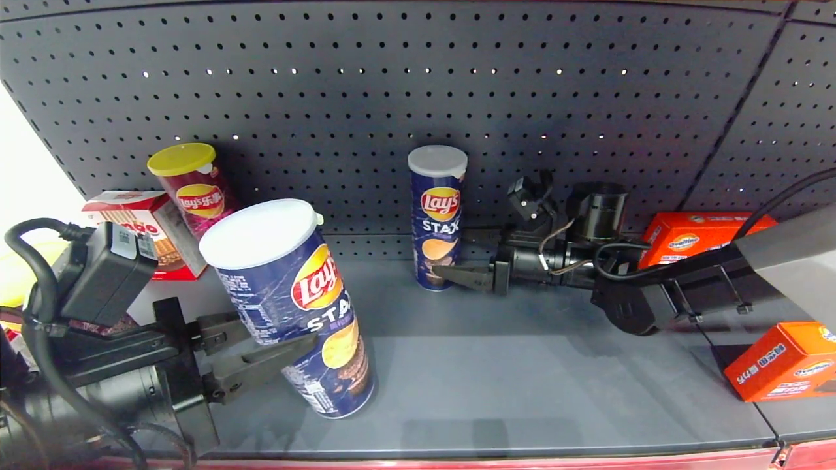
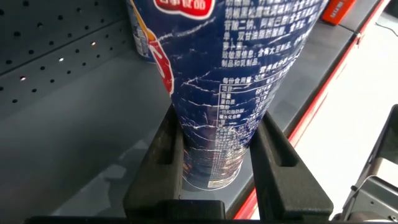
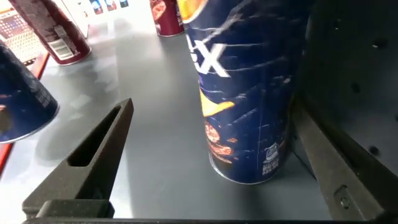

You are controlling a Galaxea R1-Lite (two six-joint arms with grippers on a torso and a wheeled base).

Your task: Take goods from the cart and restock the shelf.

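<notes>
Left fingers (image 2: 281, 163): clamped on the lower half of a tilted blue cylindrical cardboard crisp tube with white plastic lid (image 1: 295, 307).
Tube base: beyond the fingertips, at the grey metal shelf (image 1: 522, 378); contact unclear.
Right fingers (image 3: 102, 146): spread wide, a second upright blue crisp tube (image 1: 436, 222) standing between them, ungripped.

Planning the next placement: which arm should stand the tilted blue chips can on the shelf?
Left: the left gripper grips the tilted chips can; the right gripper stands open by the upright can farther back.
</notes>
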